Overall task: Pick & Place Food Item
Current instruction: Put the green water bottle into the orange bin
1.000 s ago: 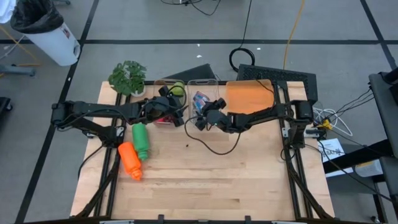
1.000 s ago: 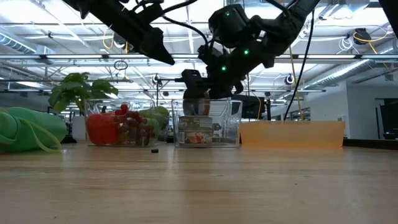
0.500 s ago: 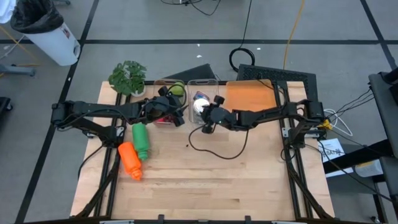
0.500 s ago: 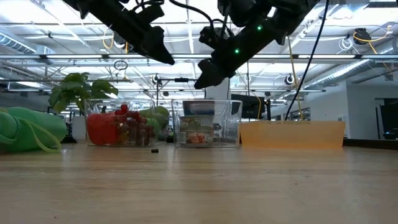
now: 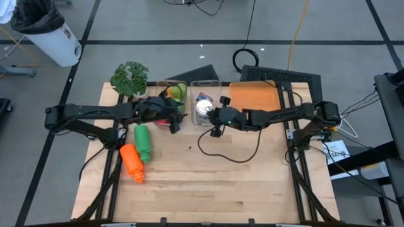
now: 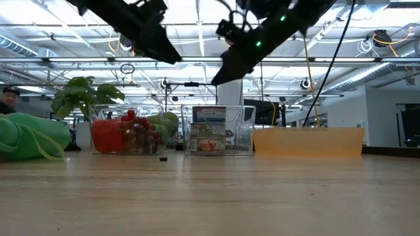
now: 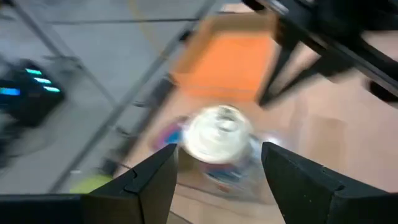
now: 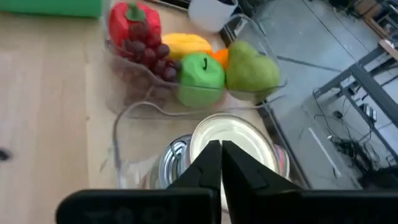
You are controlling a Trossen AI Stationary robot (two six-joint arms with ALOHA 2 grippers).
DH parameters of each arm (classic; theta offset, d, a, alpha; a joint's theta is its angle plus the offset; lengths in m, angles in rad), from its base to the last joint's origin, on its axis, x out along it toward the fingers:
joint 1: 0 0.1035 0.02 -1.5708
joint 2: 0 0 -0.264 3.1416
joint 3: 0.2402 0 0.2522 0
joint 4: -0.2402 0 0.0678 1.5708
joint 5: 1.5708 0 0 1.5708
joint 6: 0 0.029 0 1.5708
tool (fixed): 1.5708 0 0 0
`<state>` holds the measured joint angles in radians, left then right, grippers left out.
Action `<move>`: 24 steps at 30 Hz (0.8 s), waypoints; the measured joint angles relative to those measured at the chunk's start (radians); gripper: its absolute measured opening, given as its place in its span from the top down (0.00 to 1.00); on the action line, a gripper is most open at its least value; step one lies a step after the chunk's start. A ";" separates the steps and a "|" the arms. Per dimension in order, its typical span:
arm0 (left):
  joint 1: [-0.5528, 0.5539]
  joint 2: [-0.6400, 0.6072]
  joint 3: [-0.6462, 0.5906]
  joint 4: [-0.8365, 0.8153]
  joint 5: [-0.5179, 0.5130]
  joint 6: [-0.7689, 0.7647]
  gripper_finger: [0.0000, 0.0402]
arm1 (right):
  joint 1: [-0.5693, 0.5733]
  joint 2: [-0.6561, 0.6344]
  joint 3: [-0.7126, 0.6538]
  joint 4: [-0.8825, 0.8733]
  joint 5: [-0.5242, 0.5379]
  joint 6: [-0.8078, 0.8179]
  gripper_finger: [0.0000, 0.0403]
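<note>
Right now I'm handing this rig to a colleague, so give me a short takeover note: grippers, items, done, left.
Left gripper: open, empty, above the table beside the clear fruit bin.
Right gripper: shut, empty, raised over the clear can bin.
Items: a white-lidded can and other cans sit in that bin; the orange tray is bare.
Done: nothing visibly placed on the tray.
Left: probably pick a food item and place it.

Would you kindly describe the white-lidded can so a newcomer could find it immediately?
Start at the orange board at the table's far edge. Directly left of it stands a clear container; the can sits inside, beside the fruit container. Its round white lid is the giveaway.
</note>
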<state>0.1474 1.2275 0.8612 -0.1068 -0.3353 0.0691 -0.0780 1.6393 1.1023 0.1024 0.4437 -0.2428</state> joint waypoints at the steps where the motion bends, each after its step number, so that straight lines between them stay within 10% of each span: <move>1: 0.000 -0.022 0.000 -0.030 0.036 -0.014 0.39 | 0.003 -0.020 0.000 -0.025 0.000 -0.008 0.99; 17: -0.158 -0.478 -0.303 -0.045 0.173 -0.468 0.39 | 0.056 -0.385 -0.174 -0.190 -0.003 0.048 1.00; 24: -0.183 -0.472 -0.290 -0.365 0.482 -0.766 0.39 | 0.108 -0.514 -0.287 -0.177 -0.004 0.138 1.00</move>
<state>-0.0352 0.7559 0.5711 -0.4718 0.1466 -0.6966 0.0300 1.1254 0.8149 -0.0750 0.4397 -0.1045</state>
